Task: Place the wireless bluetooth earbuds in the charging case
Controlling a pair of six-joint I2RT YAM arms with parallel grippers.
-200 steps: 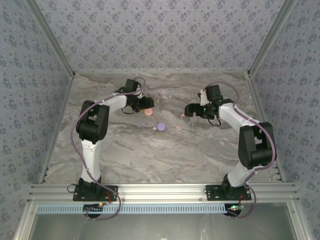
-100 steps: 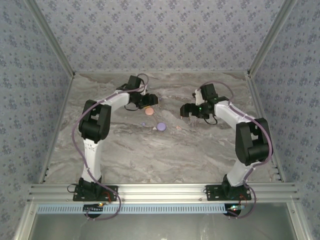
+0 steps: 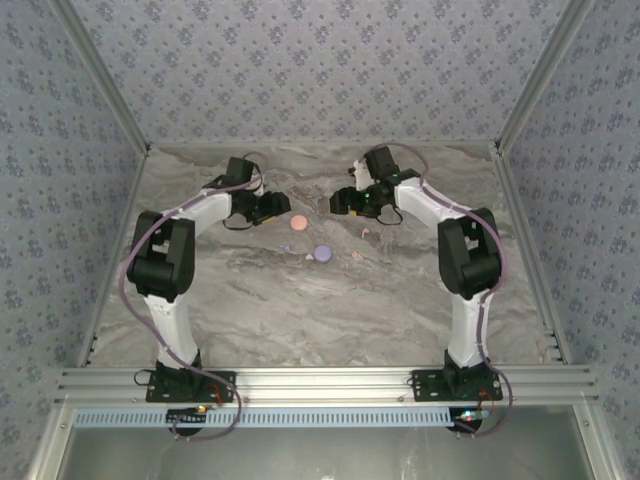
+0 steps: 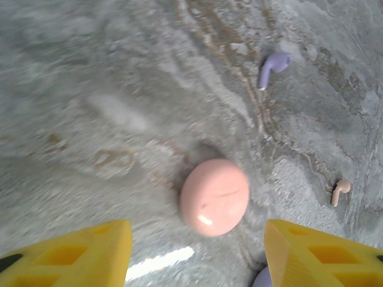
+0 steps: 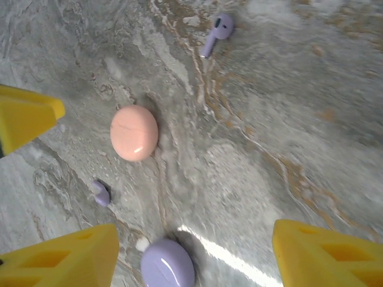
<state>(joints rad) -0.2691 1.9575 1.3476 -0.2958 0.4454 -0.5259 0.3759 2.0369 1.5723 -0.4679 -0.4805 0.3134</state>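
Top external view: left gripper (image 3: pixel 275 208) and right gripper (image 3: pixel 342 204) sit low over the far half of the grey marbled tabletop (image 3: pixel 300 310), facing each other with a gap between. Salmon-pink charging case (image 3: pixel 297 222), a smooth round plastic disc with its lid shut, lies on the table just nearer the camera than that gap. Lilac charging case (image 3: pixel 322 253), same disc shape and also shut, lies near it on the camera side, not touching.

Left wrist view: the yellow fingertips (image 4: pixel 72 254) stand wide apart with bare table between them; the left gripper is spread and empty. Salmon-pink charging case lies flat just beyond the gap, untouched. Lilac plastic earbud (image 4: pixel 272 67), short-stemmed, lies farther off on the stone. Pale pink plastic earbud (image 4: pixel 340 191) lies to the right, well apart from both.

Right wrist view: the yellow fingertips (image 5: pixel 326 254) are spread wide; the right gripper holds nothing. Lilac charging case lies between them at the frame's lower edge, clear of both. Small lilac piece (image 5: pixel 100 194) lies on the table between the two cases, off to the left. All earbuds seen lie loose on the table, outside the cases.
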